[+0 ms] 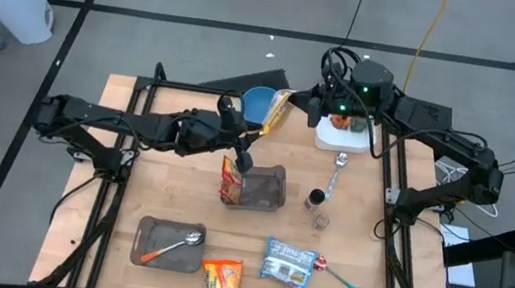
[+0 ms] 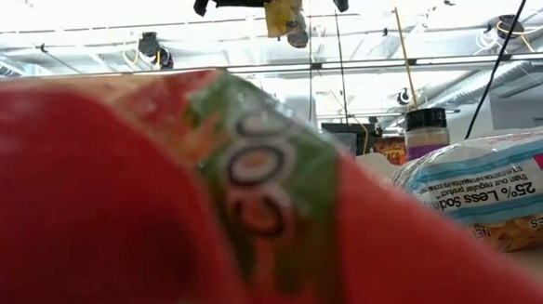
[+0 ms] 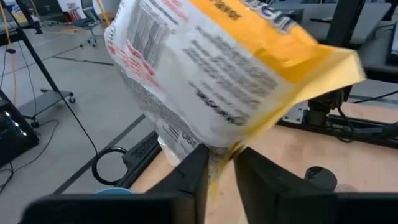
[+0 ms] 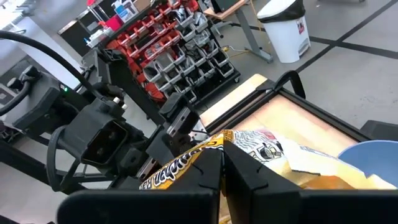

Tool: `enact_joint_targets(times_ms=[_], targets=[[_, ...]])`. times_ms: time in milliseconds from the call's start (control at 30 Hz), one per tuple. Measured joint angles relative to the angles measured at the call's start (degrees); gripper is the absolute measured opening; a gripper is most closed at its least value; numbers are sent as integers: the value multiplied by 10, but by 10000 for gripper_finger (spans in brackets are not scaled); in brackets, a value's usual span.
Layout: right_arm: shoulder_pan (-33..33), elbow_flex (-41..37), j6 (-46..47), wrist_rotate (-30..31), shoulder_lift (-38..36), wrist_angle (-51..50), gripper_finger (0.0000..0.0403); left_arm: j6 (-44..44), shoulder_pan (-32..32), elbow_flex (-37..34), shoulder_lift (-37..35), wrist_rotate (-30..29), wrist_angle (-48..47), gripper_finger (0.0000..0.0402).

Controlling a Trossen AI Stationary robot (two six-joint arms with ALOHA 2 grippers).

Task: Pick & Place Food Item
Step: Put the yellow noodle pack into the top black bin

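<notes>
Left gripper [image 1: 244, 162] at table centre, over the left end of a grey tray [image 1: 278, 175], clenched on a corner of a yellow snack bag. A red-orange bag stands upright inside the tray against its left wall. In the left wrist view the held bag's back is white with fine print and a barcode, one end is yellow, and a crinkled corner is pinched between the two fingers [image 3: 194, 171]. Right gripper [image 1: 292, 100] at the far side, just right of the blue bowl [image 1: 257, 100], clamped on the same yellow snack bag [image 1: 278, 113] with dark lettering. The low view shows this bag hanging clear of the table from the dark fingers. Near side: a second grey tray [image 1: 147, 250] holding a spoon [image 1: 173, 245], an orange bag [image 1: 220, 285] at the near edge, and a blue-and-white packet [image 1: 288, 264] to its right. Small jar [image 1: 315, 201] sits right of the centre tray. White plate [image 1: 324, 138] at the far right.
</notes>
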Motion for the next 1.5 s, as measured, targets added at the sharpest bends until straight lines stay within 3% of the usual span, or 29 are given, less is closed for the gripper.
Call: enact_joint_targets(times_ms=[233, 800, 933, 1167, 1500], targets=[[0, 0, 0, 1, 0, 0, 0, -11, 1, 0, 0, 0, 10, 6], [0, 0, -36, -2, 0, 1, 8, -50, 19, -1, -2, 50, 33, 3], [0, 0, -58, -1, 0, 5, 42, -52, 19, -1, -3, 50, 30, 2], [-14, 0, -71, -1, 0, 13, 137, -54, 20, 0, -28, 54, 13, 1], [-45, 0, -75, -3, 0, 39, 216, -106, 47, 1, -75, 168, -74, 1]])
